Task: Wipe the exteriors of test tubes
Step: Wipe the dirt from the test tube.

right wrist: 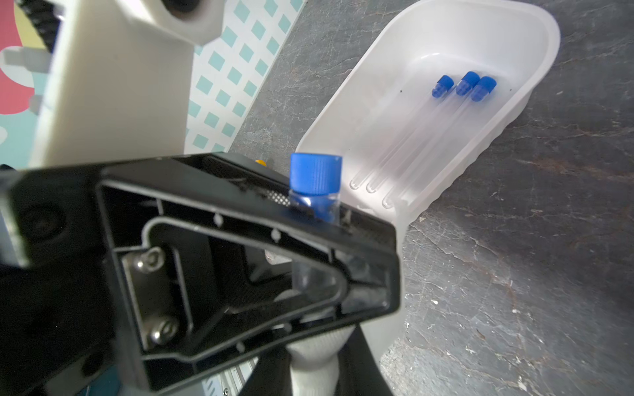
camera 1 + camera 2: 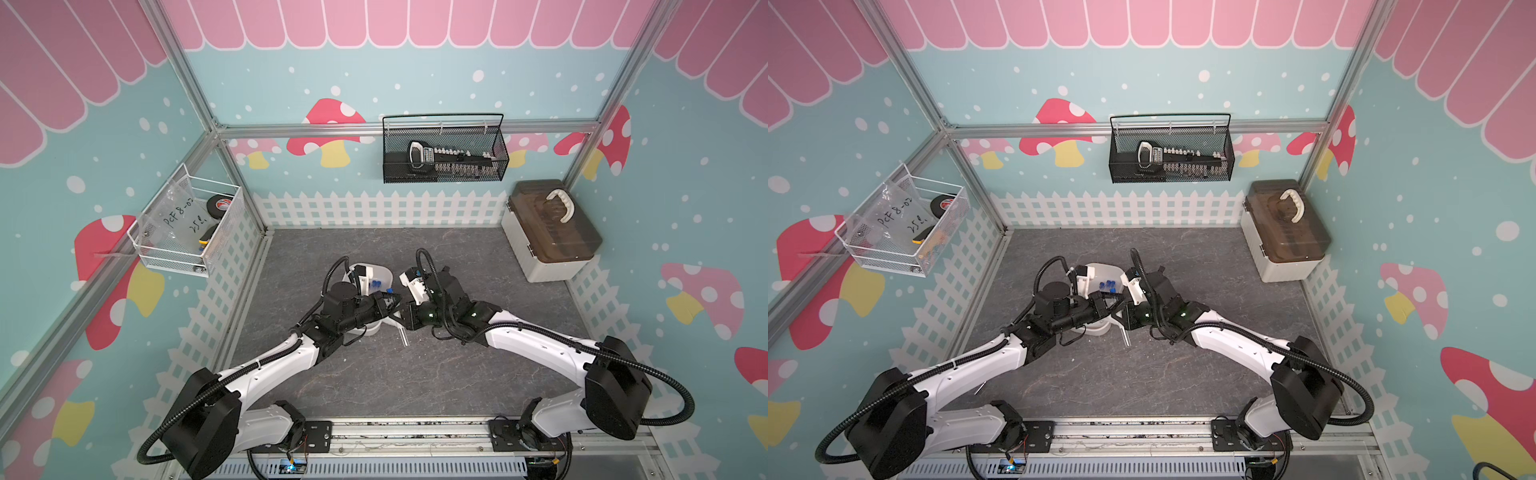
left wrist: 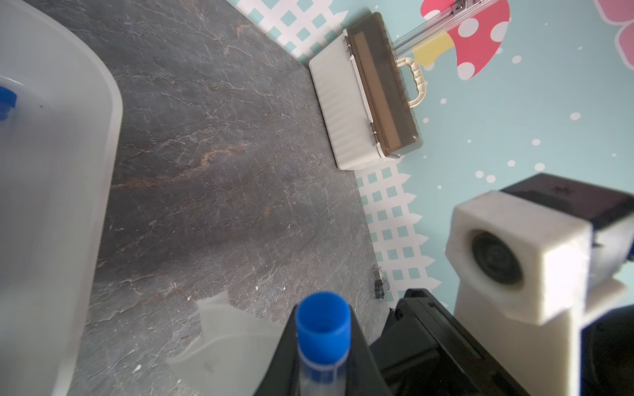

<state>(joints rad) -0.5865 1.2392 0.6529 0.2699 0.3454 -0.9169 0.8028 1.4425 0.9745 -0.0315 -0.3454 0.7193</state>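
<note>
My left gripper (image 3: 322, 331) is shut on a clear test tube (image 3: 320, 373) just under its blue cap (image 1: 315, 173). The tube's clear lower end (image 2: 403, 337) sticks out below both grippers in both top views. Lower down the same tube, my right gripper (image 1: 317, 353) is shut on the white cloth (image 1: 315, 343), which bunches between its fingers around the tube. A loose corner of the cloth (image 3: 233, 343) hangs to one side. Three more blue-capped test tubes (image 1: 422, 137) lie side by side in the white tray (image 1: 549, 41), which is just behind the left gripper (image 2: 394, 300).
A white box with a brown lid (image 2: 548, 232) stands at the back right corner of the grey table. A black mesh basket (image 2: 444, 149) hangs on the back wall and a white wire basket (image 2: 191, 224) on the left wall. Both arms meet mid-table.
</note>
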